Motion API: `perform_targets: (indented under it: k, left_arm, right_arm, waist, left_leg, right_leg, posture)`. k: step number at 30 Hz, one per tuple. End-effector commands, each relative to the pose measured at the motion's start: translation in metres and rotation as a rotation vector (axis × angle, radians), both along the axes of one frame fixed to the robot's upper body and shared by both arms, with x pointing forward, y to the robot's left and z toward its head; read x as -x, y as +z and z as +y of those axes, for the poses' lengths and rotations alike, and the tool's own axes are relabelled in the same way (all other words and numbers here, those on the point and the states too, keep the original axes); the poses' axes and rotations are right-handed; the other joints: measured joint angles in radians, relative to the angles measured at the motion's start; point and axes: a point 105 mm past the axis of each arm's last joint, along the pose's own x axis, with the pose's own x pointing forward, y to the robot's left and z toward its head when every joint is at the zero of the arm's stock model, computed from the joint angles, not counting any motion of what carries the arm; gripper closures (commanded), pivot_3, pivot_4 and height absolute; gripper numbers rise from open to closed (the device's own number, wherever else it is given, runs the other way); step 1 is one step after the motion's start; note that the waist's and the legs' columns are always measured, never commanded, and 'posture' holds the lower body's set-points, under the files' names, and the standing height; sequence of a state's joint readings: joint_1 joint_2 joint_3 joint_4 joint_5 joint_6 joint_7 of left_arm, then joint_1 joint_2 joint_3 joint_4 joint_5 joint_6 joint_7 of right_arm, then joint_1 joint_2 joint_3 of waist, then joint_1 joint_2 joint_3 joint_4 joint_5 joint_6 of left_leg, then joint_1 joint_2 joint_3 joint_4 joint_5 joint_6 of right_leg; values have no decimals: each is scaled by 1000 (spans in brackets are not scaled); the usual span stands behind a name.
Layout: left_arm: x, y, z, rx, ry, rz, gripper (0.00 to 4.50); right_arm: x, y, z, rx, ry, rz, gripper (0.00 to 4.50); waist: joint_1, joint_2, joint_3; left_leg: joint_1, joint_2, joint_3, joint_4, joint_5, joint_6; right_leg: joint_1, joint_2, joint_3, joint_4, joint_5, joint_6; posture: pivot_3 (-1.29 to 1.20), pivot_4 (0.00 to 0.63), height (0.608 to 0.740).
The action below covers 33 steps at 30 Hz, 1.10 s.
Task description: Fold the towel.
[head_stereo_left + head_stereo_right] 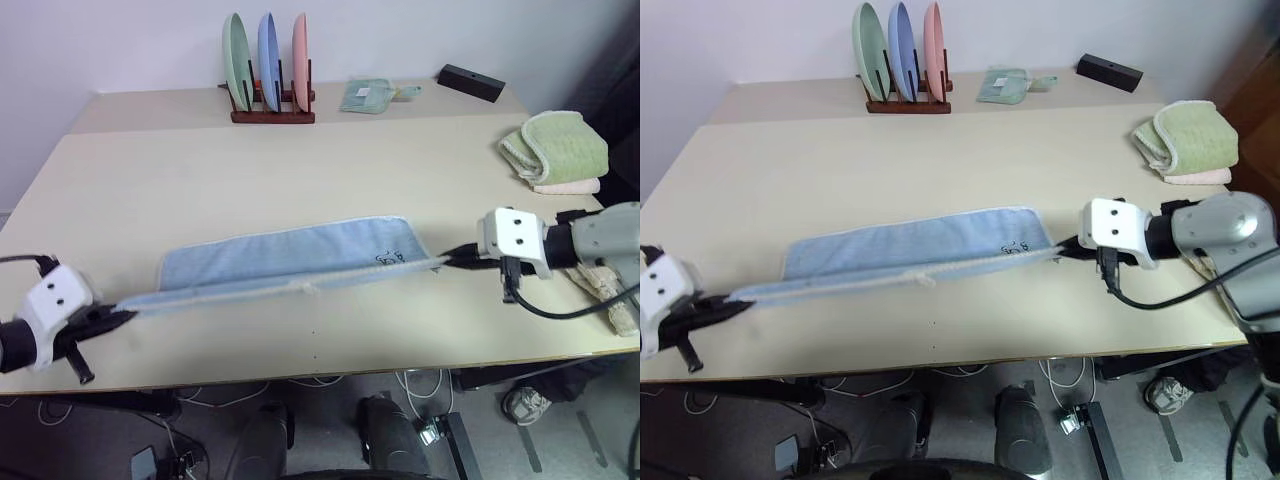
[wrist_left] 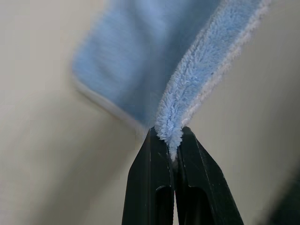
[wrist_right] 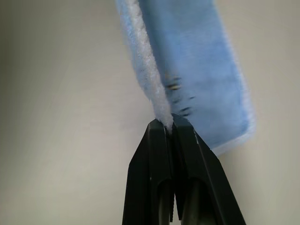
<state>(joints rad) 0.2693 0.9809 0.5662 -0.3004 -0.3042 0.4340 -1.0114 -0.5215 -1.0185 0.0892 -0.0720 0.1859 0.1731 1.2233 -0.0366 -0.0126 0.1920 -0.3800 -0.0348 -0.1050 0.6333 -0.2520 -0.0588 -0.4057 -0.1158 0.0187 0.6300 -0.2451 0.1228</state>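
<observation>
The light blue towel (image 1: 290, 258) stretches across the front of the table, its far half lying flat and its near edge pulled taut just above the surface. My left gripper (image 1: 122, 318) is shut on the towel's left near corner, close to the table's front left edge. My right gripper (image 1: 447, 259) is shut on the right near corner. In the left wrist view the fingers (image 2: 154, 173) pinch the fluffy towel edge (image 2: 197, 79). The right wrist view shows the fingers (image 3: 159, 159) clamped on the pale stitched edge of the towel (image 3: 197, 70).
A wooden rack with three plates (image 1: 268, 62) stands at the back. A small green cloth (image 1: 368, 95) and a black box (image 1: 470, 81) lie beside it. Folded green and cream towels (image 1: 555, 150) sit at the right, another cloth (image 1: 605, 290) near the right edge.
</observation>
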Motion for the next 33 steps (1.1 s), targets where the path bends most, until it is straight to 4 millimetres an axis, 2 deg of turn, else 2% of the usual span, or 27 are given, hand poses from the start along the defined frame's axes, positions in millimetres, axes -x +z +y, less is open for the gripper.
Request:
perform_targets:
  k: [1, 4, 7, 12, 18, 21, 27, 28, 29, 31, 33]
  left_arm:
    - [-24, -4, 10, -49, 64, -65, 4500]
    - [-44, -6, 14, -47, 96, -106, 4500]
    - [-58, -13, 16, -38, 115, -110, 4500]
    - [-60, -28, 15, -31, 104, -69, 4500]
    - [-58, -35, 15, 1, 128, -51, 4500]
    - [-59, -34, 16, 52, 157, -54, 3590]
    - [-74, -15, 29, 113, 299, -197, 706]
    - [-78, -11, 32, 129, 333, -232, 256]
    - [-80, -8, 34, 140, 355, -254, 256]
    - [-91, 4, 44, 244, 508, -358, 256]
    - [-97, 6, 50, 324, 630, -407, 256]
  right_arm:
    - [-31, 6, 4, 10, -29, -119, 4464]
    - [-53, 6, 13, 14, -33, -163, 4464]
    - [-69, -3, 21, 22, -24, -154, 4464]
    - [-88, -19, 24, 38, -41, -160, 4464]
    - [-93, -25, 25, 11, -46, -158, 4464]
    - [-97, -18, 24, -19, -69, -183, 3642]
    - [-106, 6, 16, -55, -138, -325, 810]
    - [-107, 9, 13, -64, -153, -346, 801]
    - [-107, 11, 12, -70, -162, -358, 801]
    - [-105, 16, 2, -102, -216, -391, 801]
    - [-100, 17, -7, -119, -260, -408, 801]
  waist:
    - [-5, 0, 0]
    - [-8, 0, 0]
    - [-8, 0, 0]
    - [-9, 0, 0]
    - [-8, 0, 0]
    - [-8, 0, 0]
    - [-8, 0, 0]
    - [-8, 0, 0]
    - [-7, 0, 0]
    - [-5, 0, 0]
    - [3, -1, 0]
  left_leg:
    - [0, 0, 0, 0, 0, 0]
    - [-1, 0, 0, -2, 0, 0]
    - [-3, 0, -1, -3, 0, 0]
    - [-9, 0, 0, -3, 0, -1]
    - [-11, 0, -1, -3, 1, -1]
    - [-11, 0, -1, -2, 1, -2]
    - [-11, -1, -2, -2, 1, -2]
    - [-11, -1, -2, -2, 1, -2]
    - [-11, -1, -2, -2, 1, -2]
    - [-11, -1, -2, -2, 2, -2]
    - [-11, -1, -3, -2, 2, -3]
  right_leg:
    - [-1, 0, 0, 0, 0, 1]
    - [-2, 0, 0, 0, 2, 4]
    - [-5, 1, 0, 1, 3, 6]
    - [-10, 1, 0, 1, 4, 6]
    - [-13, 1, 0, 3, 4, 6]
    - [-13, 1, 0, 3, 4, 6]
    - [-13, 1, 0, 4, 4, 6]
    - [-13, 1, 0, 4, 4, 6]
    - [-13, 1, 0, 4, 4, 6]
    - [-13, 1, 0, 4, 4, 7]
    - [-13, 1, 0, 4, 4, 7]
  posture:
    - [0, 150, 740]
    - [0, 150, 740]
    - [0, 150, 740]
    - [0, 150, 740]
    - [0, 150, 740]
    - [0, 150, 740]
    - [0, 150, 740]
    - [0, 150, 740]
    - [0, 150, 740]
    - [0, 150, 740]
    - [0, 150, 740]
